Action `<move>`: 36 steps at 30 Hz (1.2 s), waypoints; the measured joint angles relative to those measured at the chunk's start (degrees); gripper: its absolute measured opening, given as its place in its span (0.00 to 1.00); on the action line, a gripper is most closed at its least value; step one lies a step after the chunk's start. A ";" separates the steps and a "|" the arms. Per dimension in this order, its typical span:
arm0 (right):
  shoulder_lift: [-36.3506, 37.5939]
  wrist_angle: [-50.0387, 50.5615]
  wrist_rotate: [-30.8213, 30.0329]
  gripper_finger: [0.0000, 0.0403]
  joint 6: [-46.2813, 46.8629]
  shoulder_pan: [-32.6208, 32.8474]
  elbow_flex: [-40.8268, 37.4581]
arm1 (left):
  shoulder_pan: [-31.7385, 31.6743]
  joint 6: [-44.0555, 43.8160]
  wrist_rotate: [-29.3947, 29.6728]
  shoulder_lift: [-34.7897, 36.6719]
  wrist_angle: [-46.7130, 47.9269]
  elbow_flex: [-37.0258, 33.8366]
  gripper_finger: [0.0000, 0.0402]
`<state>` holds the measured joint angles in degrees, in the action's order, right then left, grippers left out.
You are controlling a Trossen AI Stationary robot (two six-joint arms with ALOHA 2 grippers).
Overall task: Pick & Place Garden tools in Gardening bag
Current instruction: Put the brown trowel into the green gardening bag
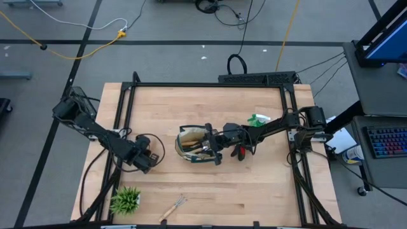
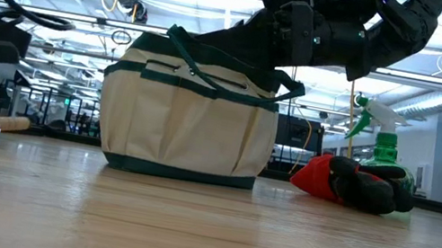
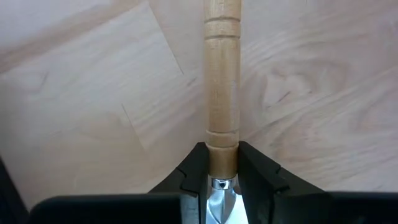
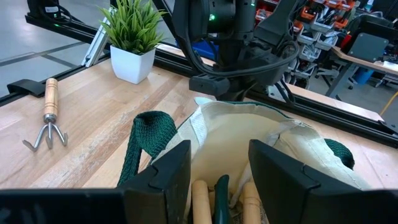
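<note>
The cream gardening bag (image 1: 193, 145) with green trim stands on its base mid-table, with wooden-handled tools (image 4: 199, 194) inside. My right gripper (image 4: 219, 177) is open just above the bag's mouth, and it shows above the bag in the low view (image 2: 302, 24). My left gripper (image 1: 145, 159), left of the bag, is shut on a wooden-handled tool (image 3: 222, 81). The red-and-black gloves (image 1: 241, 151) and the green spray bottle (image 1: 259, 119) rest on the table right of the bag. A small hand rake (image 1: 173, 207) lies near the front edge. My left gripper pinches the tool between its two fingers at the end of the wooden handle (image 3: 222, 155) next to the metal neck (image 3: 217, 186). The handle sticks out sideways from the fingertips, over the table top. Its free end (image 2: 12, 121) shows about level in the low view.
A potted green plant (image 1: 125, 200) stands at the front left corner. A black frame (image 1: 210, 84) runs around the table's far and side edges. Bare wood lies between the bag and the front edge.
</note>
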<state>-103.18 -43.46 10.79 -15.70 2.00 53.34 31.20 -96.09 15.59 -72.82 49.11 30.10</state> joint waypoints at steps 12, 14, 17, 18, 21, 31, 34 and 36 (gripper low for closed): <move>0.00 -0.02 0.00 0.39 0.00 0.00 0.00 | 0.00 3.03 4.36 0.03 -1.31 0.01 0.16; 0.00 0.00 0.00 0.39 0.00 0.00 0.00 | 0.00 4.22 5.35 0.03 -2.57 0.03 0.16; 0.00 0.00 0.00 0.39 0.00 0.00 0.00 | 0.00 6.10 7.85 0.03 -4.64 0.07 0.16; 0.00 0.00 0.00 0.39 0.00 0.00 0.00 | 0.00 6.44 8.92 0.03 -5.33 0.07 0.16; 0.00 0.00 0.00 0.39 0.00 0.00 0.00 | 0.00 8.23 11.39 0.05 -7.07 0.23 0.16; 0.00 -0.02 0.00 0.39 0.02 0.00 0.00 | 0.00 13.90 16.41 0.05 -7.05 3.51 0.16; 0.00 -0.02 0.00 0.39 0.02 0.00 0.00 | 0.00 15.75 17.68 0.07 -7.05 4.63 0.16; 0.00 -0.01 0.00 0.39 0.02 0.00 0.00 | 0.00 17.07 18.25 0.07 -7.06 5.34 0.16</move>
<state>-103.18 -43.48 10.79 -15.68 2.00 53.34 31.20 -79.02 33.84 -72.75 42.05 35.44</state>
